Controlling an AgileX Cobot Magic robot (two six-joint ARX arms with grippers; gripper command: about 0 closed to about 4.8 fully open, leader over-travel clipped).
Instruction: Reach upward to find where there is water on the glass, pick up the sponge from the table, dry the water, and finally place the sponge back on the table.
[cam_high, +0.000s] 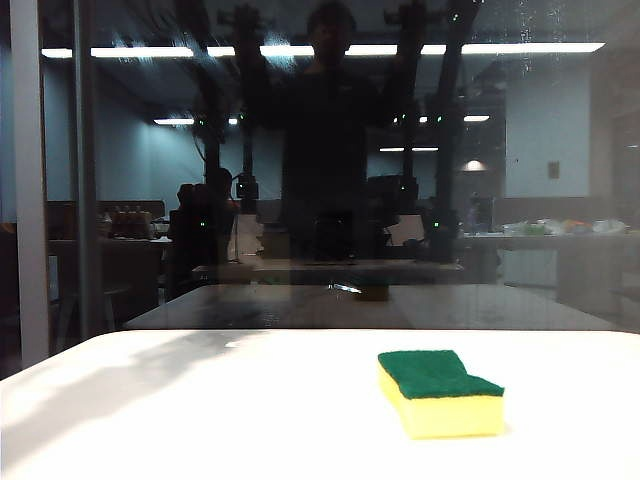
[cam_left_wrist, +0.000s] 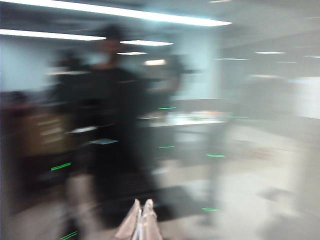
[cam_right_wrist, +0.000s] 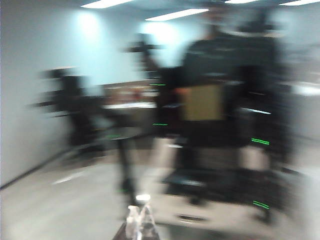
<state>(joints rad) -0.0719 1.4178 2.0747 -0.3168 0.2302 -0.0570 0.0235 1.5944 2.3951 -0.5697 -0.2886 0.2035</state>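
Both claws, left (cam_left_wrist: 141, 220) and right (cam_right_wrist: 138, 222), pressed together, aimed at the dark reflective glass pane (cam_high: 330, 180); blurred views risk missing the faint whitish water streaks (cam_high: 540, 30); yellow-and-green foam sponge (cam_high: 440, 393) lies untouched on the white table (cam_high: 200, 410)

You're looking at a wide white desk (cam_high: 200, 420) with only the sponge (cam_high: 440, 392) sitting on it, right of centre, so both sides of it and the whole left half are lying open for a pincer. The glass (cam_high: 330, 180) is standing as a wall along the desk's far edge, with its grey frame bar (cam_high: 28, 180) closing off the far left. Both pincers, left (cam_left_wrist: 141, 220) and right (cam_right_wrist: 138, 220), are showing closed tips facing the pane, blurred, nothing between them.
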